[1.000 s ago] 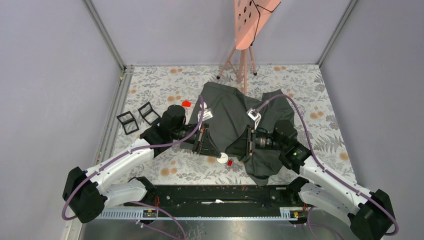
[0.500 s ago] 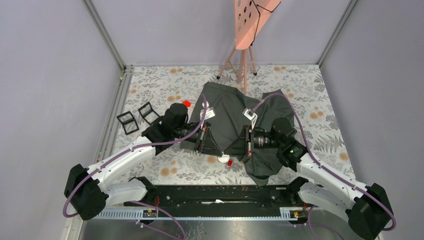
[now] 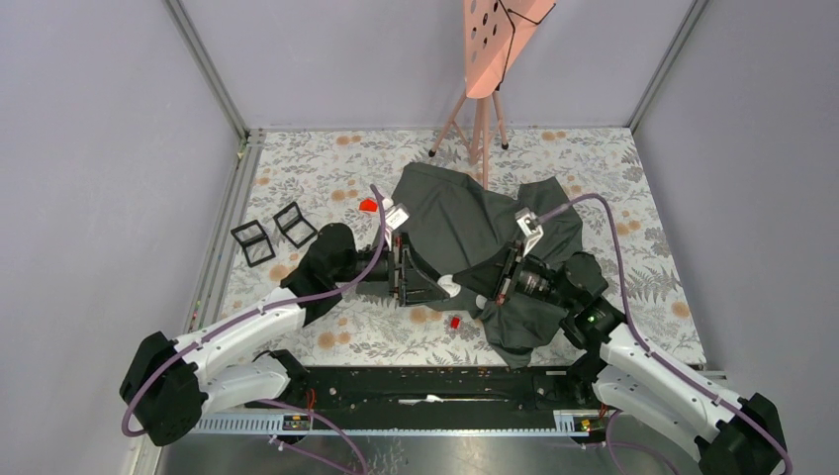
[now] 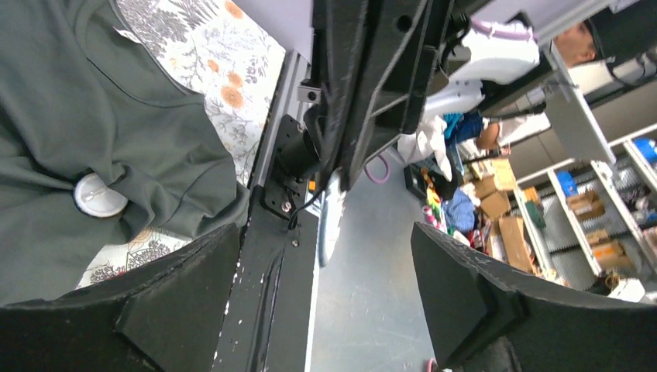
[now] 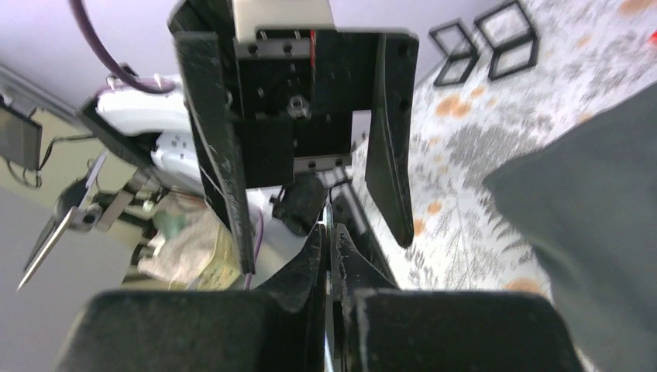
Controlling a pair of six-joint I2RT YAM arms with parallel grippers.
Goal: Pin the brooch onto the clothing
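The clothing [image 3: 465, 223] is a dark grey T-shirt, rumpled across the floral table. A round white brooch [image 3: 450, 287] rests on its near fold, and the left wrist view shows the brooch [image 4: 97, 194] lying on the grey fabric [image 4: 77, 101]. My left gripper [image 3: 435, 285] is just left of the brooch, its jaws open wide and empty [image 4: 324, 240]. My right gripper [image 3: 492, 292] is just right of the brooch, shut [image 5: 327, 232], with another round white disc held between its jaws. The left gripper's fingers [image 5: 385, 139] stand straight in front of it.
A pink board on a tripod [image 3: 485, 59] stands at the back. Two black square frames [image 3: 272, 233] lie at the left. One small red piece [image 3: 368, 206] lies by the shirt's left edge, another [image 3: 454, 323] on the table in front of the shirt.
My left gripper opened and my right gripper closed. The white disc, earlier at my left gripper's tips, is now held in my right gripper. The right wrist turned a little.
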